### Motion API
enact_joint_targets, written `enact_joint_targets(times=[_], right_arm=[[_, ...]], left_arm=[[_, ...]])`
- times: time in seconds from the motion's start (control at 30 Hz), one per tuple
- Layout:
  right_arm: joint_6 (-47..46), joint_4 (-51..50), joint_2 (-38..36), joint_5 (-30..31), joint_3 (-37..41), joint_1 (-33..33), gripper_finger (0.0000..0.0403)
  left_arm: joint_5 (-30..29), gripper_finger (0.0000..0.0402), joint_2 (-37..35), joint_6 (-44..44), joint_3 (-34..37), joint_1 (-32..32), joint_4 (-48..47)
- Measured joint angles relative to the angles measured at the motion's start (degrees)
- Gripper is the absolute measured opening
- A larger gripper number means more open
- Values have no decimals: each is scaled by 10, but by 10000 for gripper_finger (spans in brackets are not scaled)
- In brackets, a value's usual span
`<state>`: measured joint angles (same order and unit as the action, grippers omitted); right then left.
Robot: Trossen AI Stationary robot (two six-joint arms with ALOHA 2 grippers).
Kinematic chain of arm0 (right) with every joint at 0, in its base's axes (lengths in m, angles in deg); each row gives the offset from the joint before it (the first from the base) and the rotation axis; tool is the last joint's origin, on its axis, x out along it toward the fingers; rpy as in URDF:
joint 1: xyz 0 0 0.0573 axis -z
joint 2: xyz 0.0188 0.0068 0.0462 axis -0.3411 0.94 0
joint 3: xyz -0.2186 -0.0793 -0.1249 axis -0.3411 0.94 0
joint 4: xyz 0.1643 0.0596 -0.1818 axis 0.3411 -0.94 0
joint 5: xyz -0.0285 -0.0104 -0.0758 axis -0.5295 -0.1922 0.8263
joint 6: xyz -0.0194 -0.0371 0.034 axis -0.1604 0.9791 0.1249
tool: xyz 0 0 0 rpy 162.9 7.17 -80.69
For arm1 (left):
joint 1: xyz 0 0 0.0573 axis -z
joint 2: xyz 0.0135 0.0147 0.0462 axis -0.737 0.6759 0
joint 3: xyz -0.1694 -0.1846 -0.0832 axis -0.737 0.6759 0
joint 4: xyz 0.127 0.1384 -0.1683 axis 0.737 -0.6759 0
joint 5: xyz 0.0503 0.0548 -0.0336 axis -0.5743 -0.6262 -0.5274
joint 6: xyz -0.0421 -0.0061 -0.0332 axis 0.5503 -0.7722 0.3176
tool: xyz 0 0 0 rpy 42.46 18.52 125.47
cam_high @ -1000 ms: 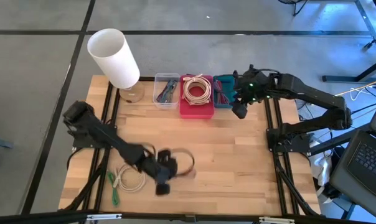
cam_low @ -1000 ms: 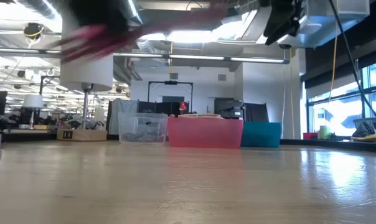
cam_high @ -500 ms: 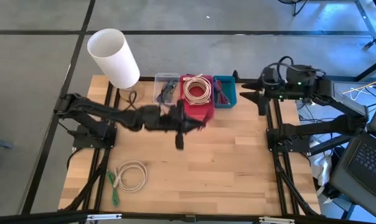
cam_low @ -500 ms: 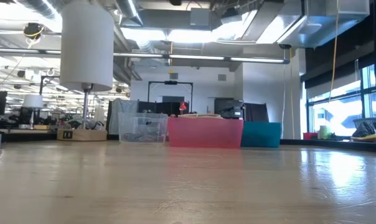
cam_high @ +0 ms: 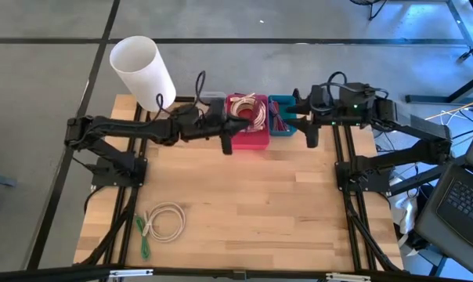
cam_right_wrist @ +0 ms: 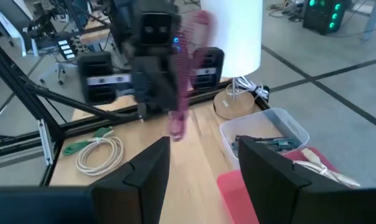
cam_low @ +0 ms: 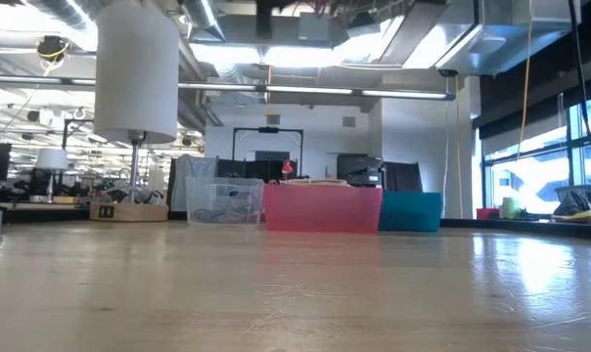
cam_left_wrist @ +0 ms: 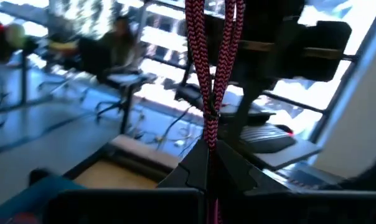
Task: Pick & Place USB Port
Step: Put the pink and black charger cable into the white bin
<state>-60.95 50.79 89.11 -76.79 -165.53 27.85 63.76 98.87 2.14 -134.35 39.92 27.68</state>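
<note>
Reaching across the back of the wooden table (cam_high: pixel 244 196), the left gripper (cam_high: pixel 226 141) hangs at the front edge of the pink bin (cam_high: pixel 248 137), fingers pressed together on a red-and-black braided cable (cam_left_wrist: pixel 213 68) that dangles from the pinch. The right gripper (cam_high: pixel 311 133) hovers just beside the teal bin (cam_high: pixel 282 117), fingers spread and holding nothing.

Along the back edge, in a row: clear bin (cam_high: pixel 209 100), mostly hidden under the left arm; pink bin, holding a coiled cream cable (cam_high: pixel 248 112); teal bin, contents hard to make out. A white lamp (cam_high: pixel 142 72) stands at the back left corner, close behind the left arm. Near the front left lie a coiled white cable (cam_high: pixel 164 221) and a green cable (cam_high: pixel 142 235), well apart from both grippers.
</note>
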Motion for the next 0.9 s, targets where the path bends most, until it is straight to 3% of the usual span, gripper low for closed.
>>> enact_joint_targets(times=[0.33,0.9], right_arm=[[-13,-12,14,0,0,0,193],[-13,-13,14,0,0,0,193]], left_arm=[[-42,3,-4,29,-29,-63,-110],[-123,3,-4,90,-183,-189,-427]])
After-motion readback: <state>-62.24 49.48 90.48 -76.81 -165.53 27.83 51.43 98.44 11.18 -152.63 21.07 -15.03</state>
